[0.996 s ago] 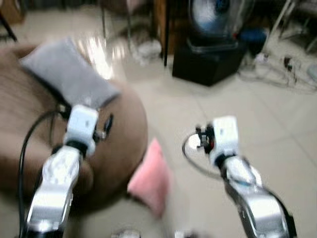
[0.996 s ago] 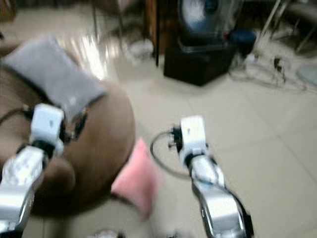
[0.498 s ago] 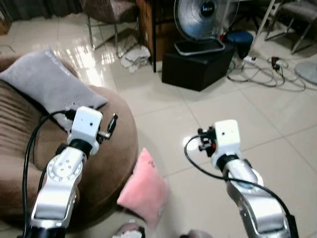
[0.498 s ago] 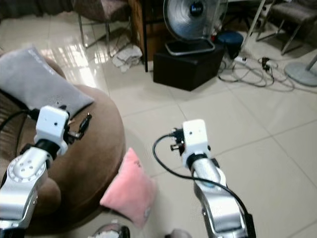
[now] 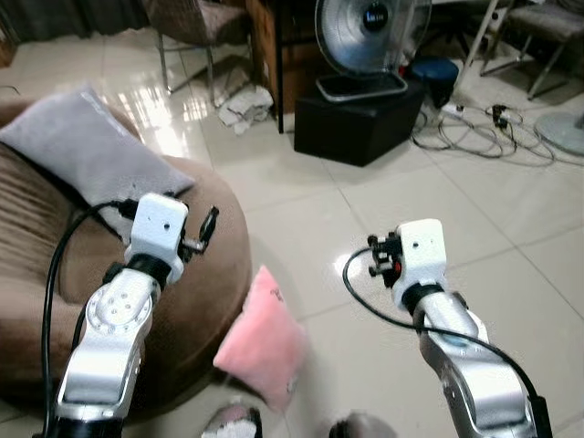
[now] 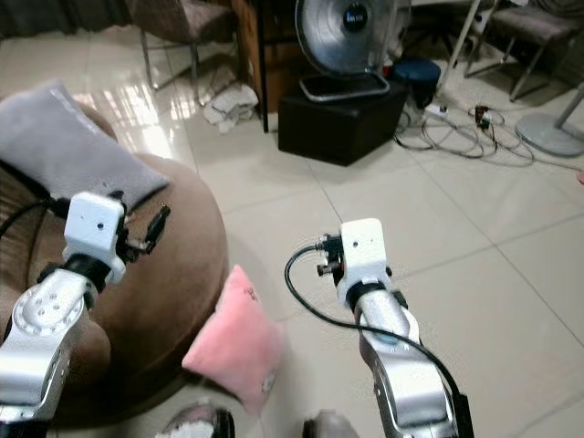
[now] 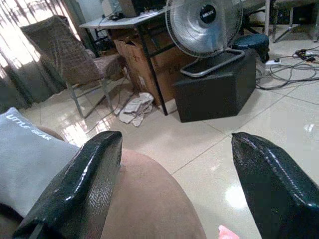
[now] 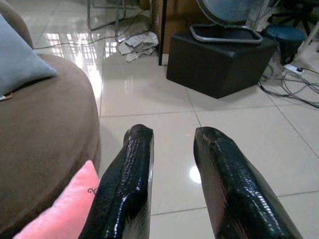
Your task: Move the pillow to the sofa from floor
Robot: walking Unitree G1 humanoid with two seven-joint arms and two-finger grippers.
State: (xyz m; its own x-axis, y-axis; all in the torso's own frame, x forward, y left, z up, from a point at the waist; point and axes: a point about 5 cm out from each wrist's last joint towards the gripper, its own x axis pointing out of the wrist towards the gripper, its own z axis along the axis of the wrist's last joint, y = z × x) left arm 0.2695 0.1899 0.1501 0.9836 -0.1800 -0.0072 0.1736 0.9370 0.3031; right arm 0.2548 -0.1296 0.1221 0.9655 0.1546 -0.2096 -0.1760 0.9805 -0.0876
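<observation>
— Where's the pink pillow?
— On the floor, leaning against the brown sofa. Nothing is lifted yet.
— And the grippers?
— Left gripper is spread wide above the sofa; right gripper is empty, slightly parted, near the pillow. The pickup and placing remain.

pink pillow tilted on floor, leaning against brown sofa
</observation>
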